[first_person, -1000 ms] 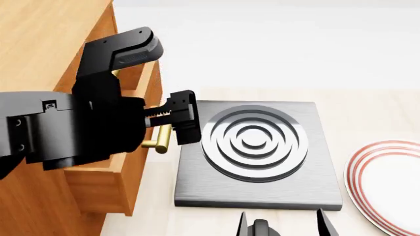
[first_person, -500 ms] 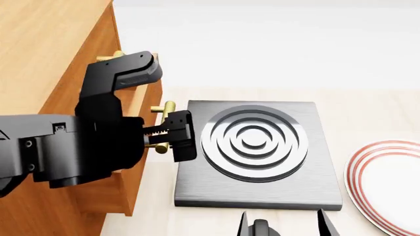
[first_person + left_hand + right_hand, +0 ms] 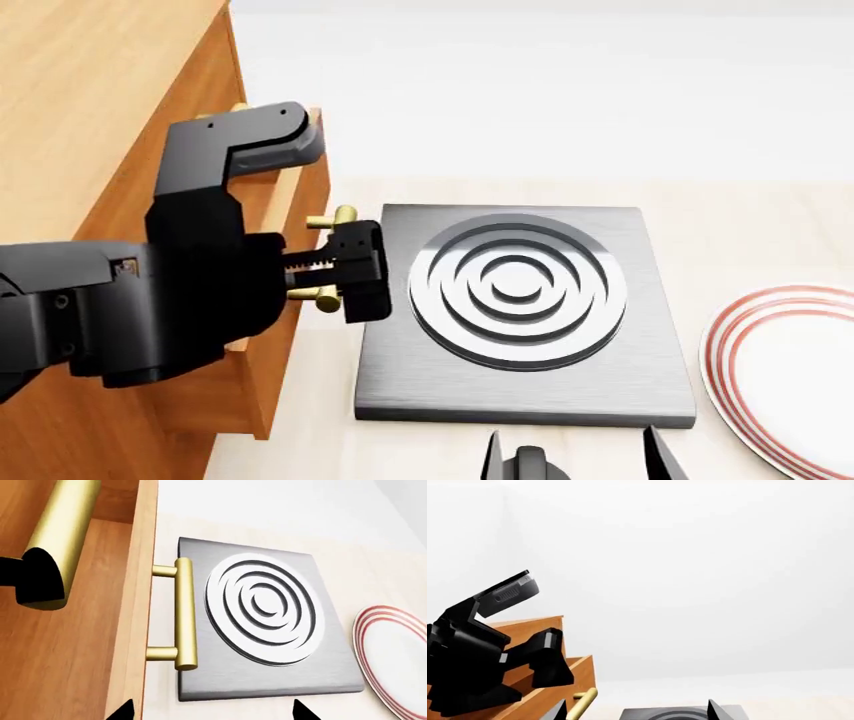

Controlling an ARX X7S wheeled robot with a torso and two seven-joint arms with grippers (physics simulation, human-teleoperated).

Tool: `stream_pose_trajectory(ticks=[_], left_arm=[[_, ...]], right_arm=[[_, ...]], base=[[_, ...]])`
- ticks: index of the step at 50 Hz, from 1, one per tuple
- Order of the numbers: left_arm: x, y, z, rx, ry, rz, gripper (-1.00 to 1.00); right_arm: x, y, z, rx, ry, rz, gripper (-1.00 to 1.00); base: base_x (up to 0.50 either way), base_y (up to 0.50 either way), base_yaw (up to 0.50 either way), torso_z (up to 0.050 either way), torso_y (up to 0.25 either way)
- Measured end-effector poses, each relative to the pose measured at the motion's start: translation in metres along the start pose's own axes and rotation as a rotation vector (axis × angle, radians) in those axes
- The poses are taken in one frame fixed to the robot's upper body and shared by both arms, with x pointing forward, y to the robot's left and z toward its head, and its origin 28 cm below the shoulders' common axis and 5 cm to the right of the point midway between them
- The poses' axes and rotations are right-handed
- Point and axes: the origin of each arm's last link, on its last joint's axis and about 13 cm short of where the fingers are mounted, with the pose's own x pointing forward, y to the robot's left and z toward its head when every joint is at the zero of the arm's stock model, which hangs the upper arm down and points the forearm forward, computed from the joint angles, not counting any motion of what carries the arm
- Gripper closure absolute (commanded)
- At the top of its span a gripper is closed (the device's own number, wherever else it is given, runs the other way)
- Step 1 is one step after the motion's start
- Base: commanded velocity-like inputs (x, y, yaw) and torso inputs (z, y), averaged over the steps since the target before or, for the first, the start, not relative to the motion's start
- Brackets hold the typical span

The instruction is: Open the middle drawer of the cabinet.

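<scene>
Brass is showing clear of your left gripper (image 3: 350,268): in the head view the drawer's handle (image 3: 185,614) is sitting just beside the black fingers, and the left wrist view is showing the whole bar bare, with nothing closed round it. You are holding nothing with that tool; its two finger tips are standing apart at the near edge of the wrist picture.

The middle drawer (image 3: 296,215) is already standing out from the front of the cabinet (image 3: 94,90), its front reaching toward the near left corner of the grey hotplate (image 3: 527,385) on the counter. I am judging the pull as largely done (how much travel is left I cannot tell, since the arm is hiding the drawer's inside). If it needs more, you are looking at regripping the bar and drawing it further out over the counter.

Your right gripper (image 3: 574,452) is waiting low at the counter's near edge, fingers spread and empty, well away from the striped plate (image 3: 787,370).
</scene>
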Motion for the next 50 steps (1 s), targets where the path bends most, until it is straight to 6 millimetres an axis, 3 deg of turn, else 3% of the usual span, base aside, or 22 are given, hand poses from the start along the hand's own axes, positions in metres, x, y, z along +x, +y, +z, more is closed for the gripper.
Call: stream_pose_trajectory(ticks=[50], left_arm=[[0.016,0.007,-0.006,-0.010,-0.013,0.080,-1.00]], right_arm=[[0.000,0.000,0.000,0.003,0.002,0.001,-1.00]], base=[[0.00,0.00,0.00,0.000,-0.001]])
